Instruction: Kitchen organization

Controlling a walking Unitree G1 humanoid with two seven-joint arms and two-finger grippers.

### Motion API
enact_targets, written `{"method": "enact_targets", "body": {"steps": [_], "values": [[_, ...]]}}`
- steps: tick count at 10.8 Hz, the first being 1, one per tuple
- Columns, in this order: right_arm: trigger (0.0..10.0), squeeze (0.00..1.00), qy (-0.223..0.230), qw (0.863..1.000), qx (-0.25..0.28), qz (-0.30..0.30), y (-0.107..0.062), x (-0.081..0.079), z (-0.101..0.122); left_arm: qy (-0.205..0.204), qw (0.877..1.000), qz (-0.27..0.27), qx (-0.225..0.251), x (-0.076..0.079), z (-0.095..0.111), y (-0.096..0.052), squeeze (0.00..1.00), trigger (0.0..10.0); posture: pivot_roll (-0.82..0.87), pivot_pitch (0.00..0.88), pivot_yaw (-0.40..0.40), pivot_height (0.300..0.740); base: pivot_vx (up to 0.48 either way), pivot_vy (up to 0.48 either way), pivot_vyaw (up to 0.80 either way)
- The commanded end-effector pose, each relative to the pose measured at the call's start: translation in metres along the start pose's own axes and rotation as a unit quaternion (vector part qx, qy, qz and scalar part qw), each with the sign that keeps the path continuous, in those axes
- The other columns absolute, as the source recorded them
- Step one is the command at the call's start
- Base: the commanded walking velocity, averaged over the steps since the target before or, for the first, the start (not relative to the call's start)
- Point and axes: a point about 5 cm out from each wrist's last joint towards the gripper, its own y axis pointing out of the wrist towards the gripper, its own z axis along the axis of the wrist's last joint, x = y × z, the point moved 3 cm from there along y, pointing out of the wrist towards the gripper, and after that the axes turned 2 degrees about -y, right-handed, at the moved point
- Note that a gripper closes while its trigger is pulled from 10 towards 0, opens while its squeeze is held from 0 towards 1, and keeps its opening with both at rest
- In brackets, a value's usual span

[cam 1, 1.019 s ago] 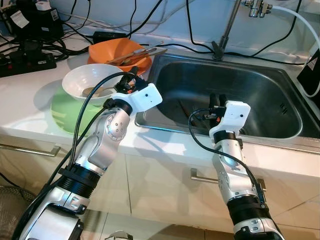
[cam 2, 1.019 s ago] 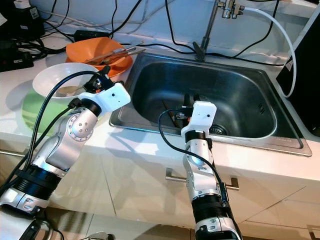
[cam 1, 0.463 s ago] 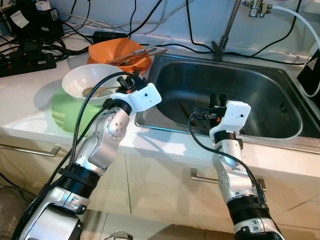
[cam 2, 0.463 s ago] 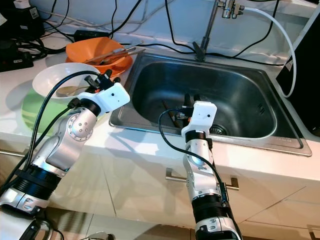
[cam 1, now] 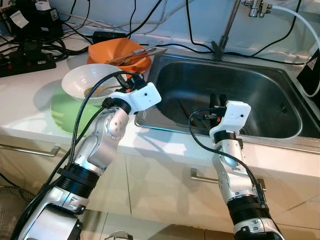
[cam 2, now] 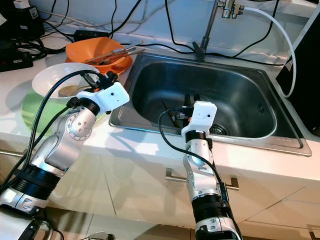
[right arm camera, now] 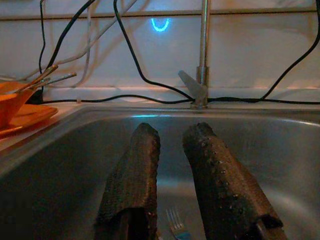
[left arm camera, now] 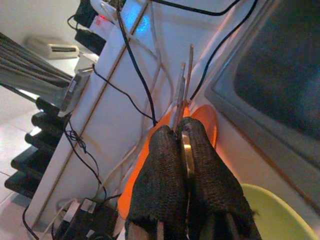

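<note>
Steel sink [cam 1: 280, 75] dominates counter, fork [right arm camera: 175, 224] lying on its floor. Green plate [cam 1: 62, 112] carries white bowl [cam 1: 82, 80]; orange bowl [cam 1: 115, 50] behind collects utensils [cam 1: 142, 51]. Left gripper [left arm camera: 184, 150] hovers beside white bowl, fingers pinched on thin metal utensil [left arm camera: 187, 157], likely bound for orange bowl. Right gripper [right arm camera: 172, 165] waits inside sink above fork, fingers parted, holding nothing.
</note>
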Motion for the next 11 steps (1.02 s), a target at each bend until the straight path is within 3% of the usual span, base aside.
{"method": "enact_targets", "body": {"steps": [1,3,4,5,6,7,8,9,10,11], "values": [[10.0,0.00,0.002,1.000,-0.002,-0.009,0.001,0.004,-0.001,0.006,1.000,0.000,0.010,-0.002,0.006,0.001,0.00,0.0,0.08,0.000,-0.057,0.740,0.000,0.000,0.00],[10.0,0.00,0.002,1.000,-0.003,-0.008,0.001,0.003,-0.001,0.017,1.000,0.013,0.019,-0.008,0.010,0.001,0.00,0.0,0.08,0.000,-0.057,0.740,0.000,0.000,0.00],[10.0,0.00,0.003,1.000,-0.003,-0.007,0.000,0.003,-0.002,0.078,0.990,0.081,0.081,-0.037,0.036,0.001,0.00,0.0,0.08,0.000,-0.055,0.740,0.000,0.000,0.00],[10.0,0.00,0.003,1.000,-0.004,-0.007,0.000,0.003,-0.002,0.088,0.986,0.100,0.100,-0.045,0.044,0.001,0.00,0.0,0.08,0.000,-0.054,0.740,0.000,0.000,0.00],[10.0,0.00,0.003,1.000,-0.004,-0.007,0.000,0.003,-0.003,0.084,0.975,0.139,0.155,-0.060,0.066,-0.003,0.00,10.0,0.08,0.000,-0.053,0.740,0.000,0.000,0.00],[10.0,0.00,0.004,1.000,-0.005,-0.006,0.000,0.002,-0.003,0.050,0.959,0.165,0.224,-0.067,0.091,-0.011,0.00,10.0,0.08,0.000,-0.051,0.740,0.000,0.000,0.00],[10.0,0.00,0.005,1.000,-0.006,-0.006,-0.001,0.002,-0.004,-0.076,0.945,0.164,0.273,-0.070,0.107,-0.018,0.00,10.0,0.08,0.000,-0.049,0.740,0.000,0.000,0.00],[10.0,0.00,0.006,1.000,-0.006,-0.007,-0.001,0.002,-0.004,-0.152,0.932,0.169,0.281,-0.071,0.105,-0.018,0.00,10.0,0.08,0.000,-0.048,0.740,0.000,0.000,0.00],[10.0,0.00,0.006,1.000,-0.006,-0.007,-0.002,0.002,-0.004,-0.291,0.899,0.142,0.294,-0.073,0.112,-0.016,0.00,10.0,0.08,0.000,-0.046,0.740,0.000,0.000,0.00],[10.0,0.00,0.007,1.000,-0.006,-0.008,-0.002,0.002,-0.005,-0.371,0.871,0.123,0.298,-0.075,0.115,-0.014,0.00,10.0,0.07,0.000,-0.044,0.740,0.000,0.000,0.00]]}}
